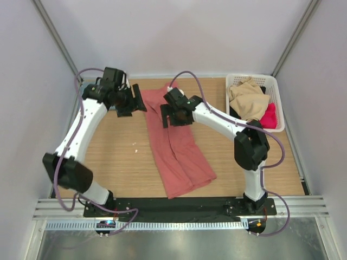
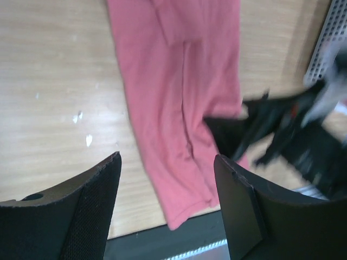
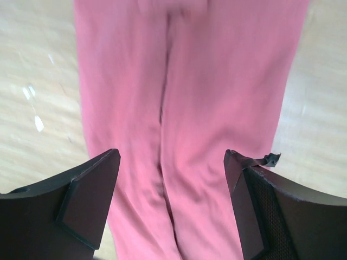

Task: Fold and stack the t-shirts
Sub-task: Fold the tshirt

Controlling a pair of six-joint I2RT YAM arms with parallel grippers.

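Black fingers (image 3: 89,195) of the right gripper (image 3: 172,157) fill the bottom corners of the right wrist view. Its jaws stand wide apart with nothing between them. The salmon-red t-shirt (image 3: 190,81) lies flat beyond them.

In the top view that shirt (image 1: 176,146) is a long folded strip. It runs from the upper centre of the frame down to the lower centre on the wooden table (image 1: 114,157). The right gripper (image 1: 174,115) hangs over the strip's upper part; whether it touches the cloth I cannot tell.

The left gripper (image 1: 130,103) sits at the upper left of the strip, just beside its edge. Its wrist view shows the jaws (image 2: 168,162) also wide and empty.

A white basket (image 1: 279,108) at the upper right holds beige cloth (image 1: 248,97) and pink cloth (image 1: 269,115).
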